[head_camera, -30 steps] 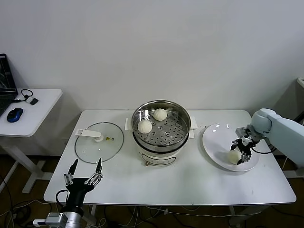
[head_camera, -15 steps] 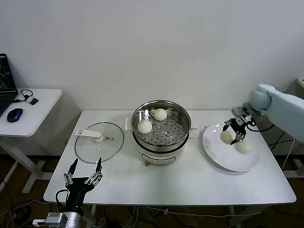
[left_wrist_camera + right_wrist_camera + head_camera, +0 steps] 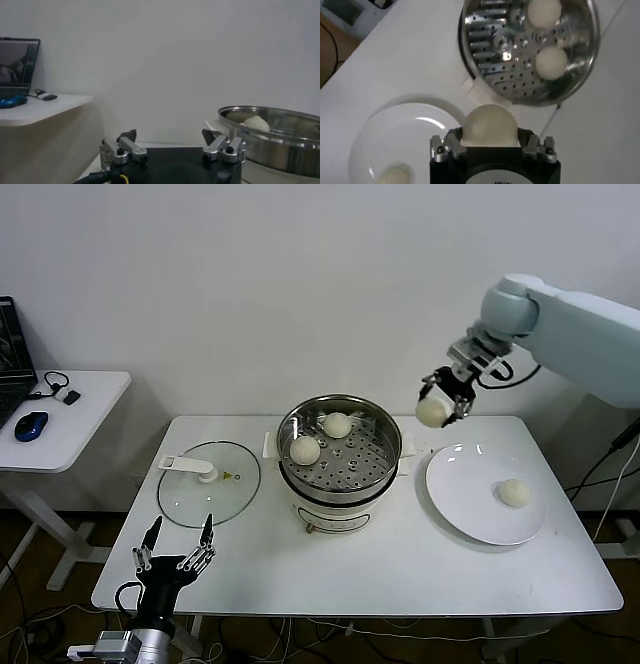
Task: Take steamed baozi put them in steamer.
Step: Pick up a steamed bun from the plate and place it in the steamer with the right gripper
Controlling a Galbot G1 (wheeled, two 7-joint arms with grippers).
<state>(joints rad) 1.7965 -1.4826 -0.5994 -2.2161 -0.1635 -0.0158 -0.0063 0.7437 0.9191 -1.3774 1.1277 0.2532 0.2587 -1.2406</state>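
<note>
Clamped in the right gripper (image 3: 437, 406): one smooth cream-white dough bun (image 3: 488, 125), high above the table between the white plate (image 3: 450, 494) and the round shiny steel steamer basket (image 3: 384, 446). Two buns inside already (one more (image 3: 514, 492) left on the plate). Probably light, soft, easily dented; best pinched gently across the domed sides. Parked high near the glass lid (image 3: 195, 494): left gripper (image 3: 176, 546), fingers spread wide, empty.

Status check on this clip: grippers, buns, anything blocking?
Right gripper shut on baozi, airborne beside steamer. Left gripper open, parked high. Two buns steamed-in, one on plate. Path clear.
</note>
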